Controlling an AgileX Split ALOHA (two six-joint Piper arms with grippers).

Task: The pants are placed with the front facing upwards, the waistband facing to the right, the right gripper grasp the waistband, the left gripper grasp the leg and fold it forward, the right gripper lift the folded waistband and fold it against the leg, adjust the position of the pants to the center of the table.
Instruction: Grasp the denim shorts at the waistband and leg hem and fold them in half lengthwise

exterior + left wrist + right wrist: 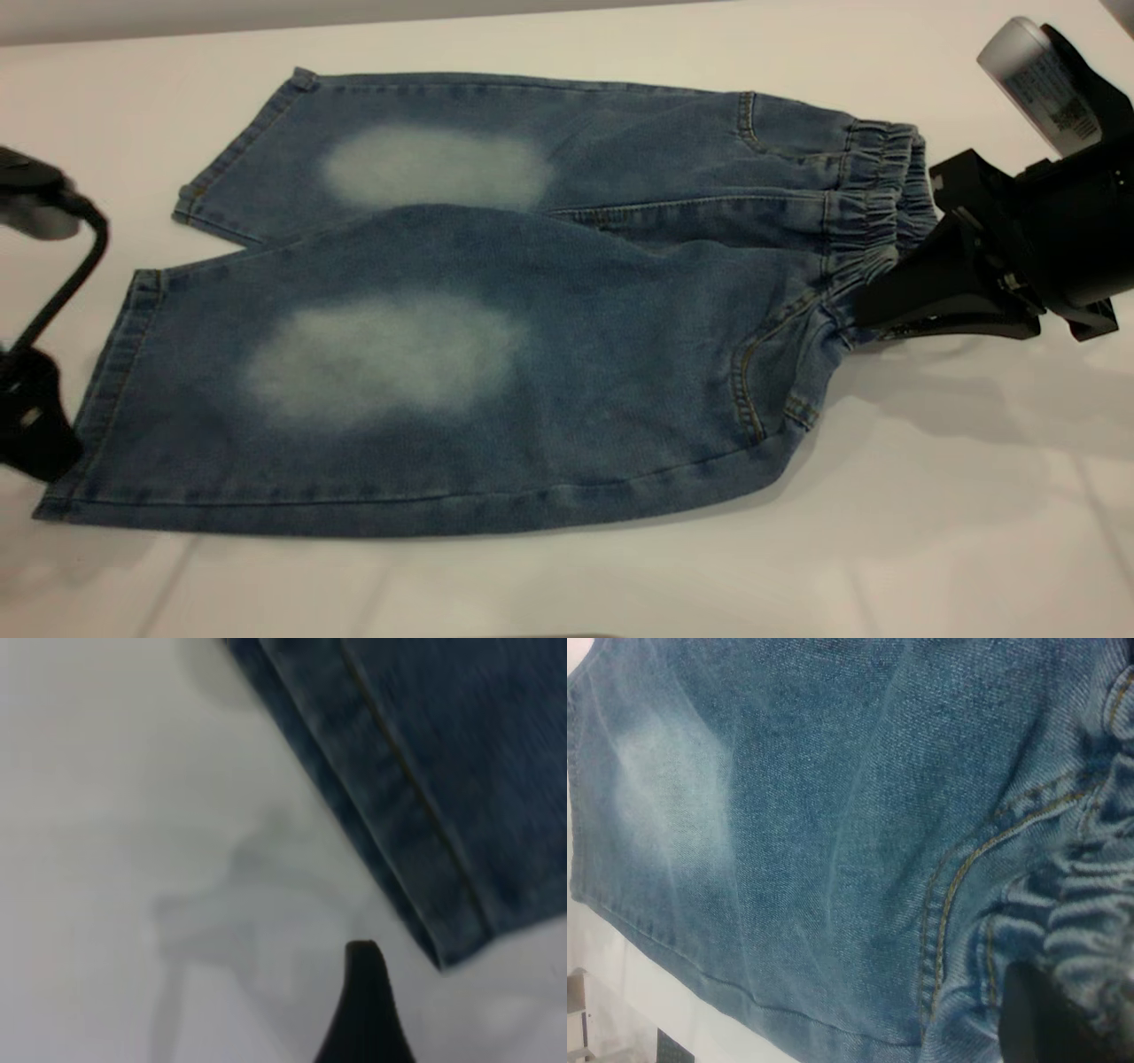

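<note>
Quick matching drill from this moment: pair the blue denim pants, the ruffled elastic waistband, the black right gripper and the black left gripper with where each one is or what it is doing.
Things:
1. blue denim pants
2. ruffled elastic waistband
3. black right gripper
4. black left gripper

Places or states:
A. beside the leg hem, off the fabric
B. spread flat on the white table
C. clamped on the near end of the waistband
D. at the pants' right end

Pairs: 1-B, 2-D, 3-C, 4-A

Blue denim pants (532,354) spread flat, front up, on white table (930,549), pale oval patches on both legs, gathered waistband (873,199) at right, hems at left.
</note>
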